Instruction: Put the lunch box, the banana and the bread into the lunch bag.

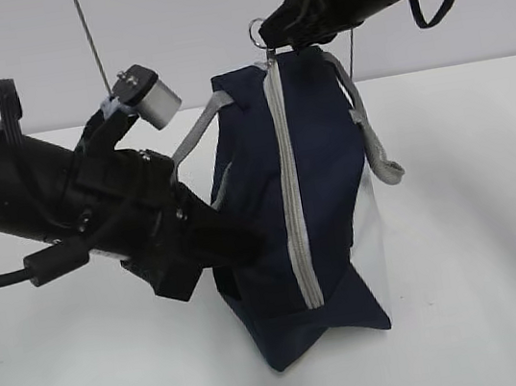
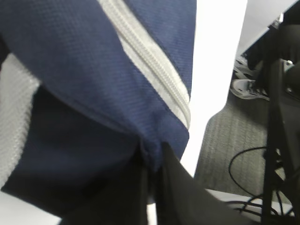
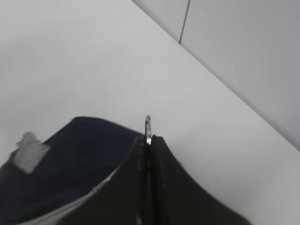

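Lunch bag (image 1: 312, 195) standing on end at centre of white table (image 1: 480, 247), tilted slightly, grey zipper (image 1: 288, 188) running closed from 12 o'clock down to 6 o'clock along the navy face; white side panel (image 1: 369, 235) at 4 o'clock, grey webbing handles (image 1: 375, 141) hanging at 10 and 2 o'clock. Contents not visible with the zipper closed; lunch box, banana and bread nowhere in view, so cannot tell whether inside. Right gripper (image 3: 149, 154) at 12 o'clock of the bag, fingers pressed together on the metal ring pull (image 1: 258, 33), ring edge protruding above the fingertips in the right wrist view. Left gripper (image 2: 152, 187) at 8 o'clock of the bag, fingers nearly together, pinching a fold of navy fabric at the bag's lower left edge. Plain white tabletop, meeting a pale grey wall (image 1: 212, 15) at 12 o'clock. In the left wrist view, dark grey carpet (image 2: 220, 150) beyond the table edge at 4 o'clock, with black cables (image 2: 246, 161) and a black stand (image 2: 279, 122).
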### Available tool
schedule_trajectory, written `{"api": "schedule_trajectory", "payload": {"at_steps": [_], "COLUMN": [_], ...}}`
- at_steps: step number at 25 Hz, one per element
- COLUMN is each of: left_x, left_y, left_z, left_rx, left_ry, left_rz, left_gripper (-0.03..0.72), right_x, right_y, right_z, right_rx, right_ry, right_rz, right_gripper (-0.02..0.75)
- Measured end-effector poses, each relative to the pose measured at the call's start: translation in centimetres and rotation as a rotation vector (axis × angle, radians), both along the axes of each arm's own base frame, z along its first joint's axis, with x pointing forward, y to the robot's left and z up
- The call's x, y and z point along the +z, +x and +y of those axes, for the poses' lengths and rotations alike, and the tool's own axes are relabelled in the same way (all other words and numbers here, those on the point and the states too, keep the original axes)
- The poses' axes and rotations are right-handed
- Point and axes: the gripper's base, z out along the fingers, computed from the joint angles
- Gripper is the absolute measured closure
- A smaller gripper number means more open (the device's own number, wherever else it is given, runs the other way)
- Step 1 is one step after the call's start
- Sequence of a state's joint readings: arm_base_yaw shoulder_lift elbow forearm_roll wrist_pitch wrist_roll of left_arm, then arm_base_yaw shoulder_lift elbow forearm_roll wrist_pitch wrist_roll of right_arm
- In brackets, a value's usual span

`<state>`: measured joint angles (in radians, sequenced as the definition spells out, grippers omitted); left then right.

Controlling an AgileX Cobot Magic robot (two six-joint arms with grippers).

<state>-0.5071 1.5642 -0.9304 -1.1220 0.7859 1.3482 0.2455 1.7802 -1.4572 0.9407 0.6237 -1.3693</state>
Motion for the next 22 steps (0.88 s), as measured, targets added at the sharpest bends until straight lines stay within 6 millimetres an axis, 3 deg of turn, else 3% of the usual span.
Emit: {"api": "schedule_trajectory", "payload": {"at_steps": [5, 14, 19, 21, 22], "left_x": [0.0, 0.1, 0.1, 0.0, 0.0], "left_y": [-0.5, -0.5, -0.5, -0.5, -0.5], "left_z": [0.0, 0.0, 0.0, 0.1, 0.1], "left_rx": [-0.043, -0.049, -0.012, 0.026, 0.043], "left_ry": [-0.004, -0.005, -0.006, -0.006, -0.006], "left_rz": [0.028, 0.044, 0.087, 0.126, 0.15], "left_gripper": [0.685, 0.686, 0.684, 0.645, 0.591], "right_x": [-0.7, -3.8, -3.5, -2.8, -2.7], "right_y": [2.8, 6.8, 7.2, 7.1, 7.1], "right_z": [-0.2, 0.3, 0.0, 0.1, 0.0], "right_rx": [-0.028, -0.003, 0.032, 0.057, 0.072], "right_ry": [0.001, 0.042, 0.061, 0.065, 0.065], "right_rz": [-0.016, 0.055, 0.083, 0.08, 0.084], "right_gripper": [0.754, 0.754, 0.754, 0.754, 0.754]}}
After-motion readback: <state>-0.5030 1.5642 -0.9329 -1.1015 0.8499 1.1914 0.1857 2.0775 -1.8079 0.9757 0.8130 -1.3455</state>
